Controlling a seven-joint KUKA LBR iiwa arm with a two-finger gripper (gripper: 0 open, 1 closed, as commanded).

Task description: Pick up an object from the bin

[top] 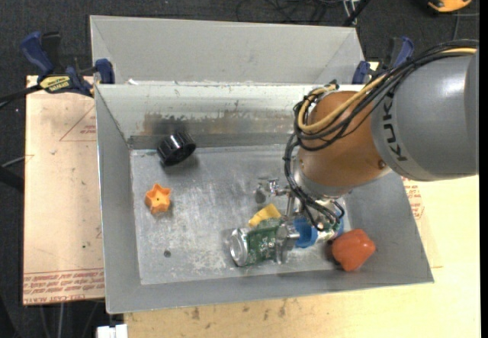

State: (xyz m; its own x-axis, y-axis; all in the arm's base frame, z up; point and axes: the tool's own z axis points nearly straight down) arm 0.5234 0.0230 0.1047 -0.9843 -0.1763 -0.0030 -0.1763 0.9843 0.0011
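Note:
My gripper [290,213] is low in the bin's front right part, under the arm's orange cover. It hangs among a small cluster: a crushed green and silver can [255,246] lying on its side just in front of it, a yellow piece [264,215] at its left, and a blue piece [304,235] partly hidden beneath it. A red-orange rounded thing [351,249] lies to the right of the cluster, near the front right corner. The cover hides whatever lies directly under the gripper.
A black cylinder [176,149] lies at the back left by the bin's rear wall. An orange star-shaped piece [158,198] sits at the left. The arm comes in from the right over the bin's right wall.

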